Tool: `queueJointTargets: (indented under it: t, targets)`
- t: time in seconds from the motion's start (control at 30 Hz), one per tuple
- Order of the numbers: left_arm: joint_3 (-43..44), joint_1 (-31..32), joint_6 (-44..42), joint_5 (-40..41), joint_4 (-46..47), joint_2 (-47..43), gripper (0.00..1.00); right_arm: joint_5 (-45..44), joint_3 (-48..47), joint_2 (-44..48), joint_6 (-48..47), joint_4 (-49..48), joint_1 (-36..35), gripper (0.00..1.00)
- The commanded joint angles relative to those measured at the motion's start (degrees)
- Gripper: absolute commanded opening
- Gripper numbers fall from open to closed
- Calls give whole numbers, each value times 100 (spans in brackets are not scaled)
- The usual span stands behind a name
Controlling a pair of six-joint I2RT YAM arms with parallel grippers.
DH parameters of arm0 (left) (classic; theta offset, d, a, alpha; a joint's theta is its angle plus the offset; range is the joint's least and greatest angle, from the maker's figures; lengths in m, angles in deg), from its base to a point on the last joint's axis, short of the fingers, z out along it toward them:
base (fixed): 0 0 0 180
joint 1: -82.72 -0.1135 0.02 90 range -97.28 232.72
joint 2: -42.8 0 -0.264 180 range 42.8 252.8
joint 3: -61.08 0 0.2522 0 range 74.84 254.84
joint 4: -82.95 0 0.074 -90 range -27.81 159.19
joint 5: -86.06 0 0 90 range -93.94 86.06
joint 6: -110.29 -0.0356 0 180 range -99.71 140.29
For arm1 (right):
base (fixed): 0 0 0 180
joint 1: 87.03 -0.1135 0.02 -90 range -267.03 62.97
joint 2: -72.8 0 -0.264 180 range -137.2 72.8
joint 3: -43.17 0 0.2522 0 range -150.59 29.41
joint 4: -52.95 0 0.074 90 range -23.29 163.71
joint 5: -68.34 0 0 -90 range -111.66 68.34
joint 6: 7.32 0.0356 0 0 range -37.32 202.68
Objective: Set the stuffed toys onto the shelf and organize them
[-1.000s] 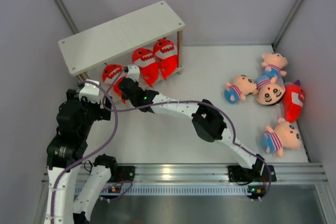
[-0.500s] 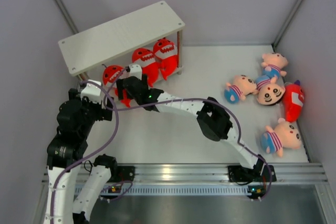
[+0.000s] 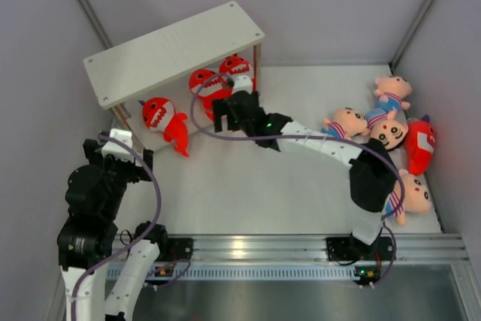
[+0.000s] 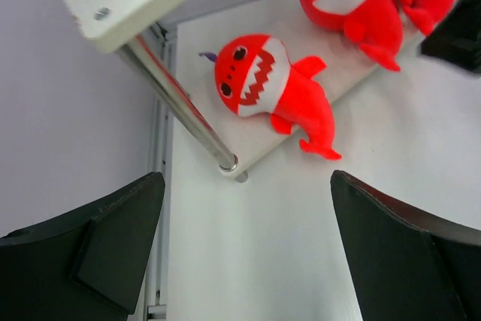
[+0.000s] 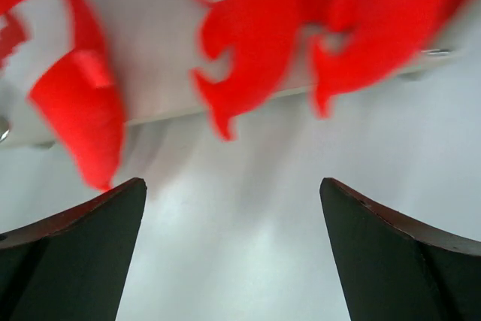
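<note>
Three sharks (image 3: pixel 207 84) sit on the shelf (image 3: pixel 173 50). Five toys (image 3: pixel 387 134) lie by the table's (image 3: pixel 248 186) right edge. The left gripper (image 4: pixel 242 186) and right gripper (image 5: pixel 233 186) gape wide, empty.

Blurred red sharks (image 5: pixel 255 35) on shelf (image 5: pixel 150 58); end effector (image 5: pixel 231 201) spread wide

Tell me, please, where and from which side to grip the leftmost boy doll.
Probably grip the leftmost boy doll across its striped torso, coming down from above. The torso is narrower than the big head, and the doll lies flat with bare table on its left.
</note>
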Motion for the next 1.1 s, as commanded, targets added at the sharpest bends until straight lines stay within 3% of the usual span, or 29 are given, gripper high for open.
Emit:
queueJointTargets:
  t: [0.0,0.23,0.37,0.43,0.47,0.67,0.97,1.07]
  targets:
    - [352,-76,84,426,314,-378,98,-52,692,1446,-139,279,968,99]
    - [396,-76,207,346,314,-387,98,379,1808,2010,-158,-343,1066,96]
    - [475,-76,154,495,323,-378,98,1108,2470,1680,228,-2503,873,89]
    - [502,-76,119,566,314,-387,98,1557,1999,1152,186,-2753,723,90]
    - [502,-85,128,575,314,-378,98,1610,1300,523,142,-2623,540,91]
    - [370,-129,58,706,305,-492,98,1603,-698,-1389,123,-2421,46,92]
    - [229,-138,49,672,305,-492,98,1575,-1878,-2620,853,-2191,55,88]
    - [212,-138,14,680,305,-492,98,1707,-2054,-2849,1055,-2156,72,74]
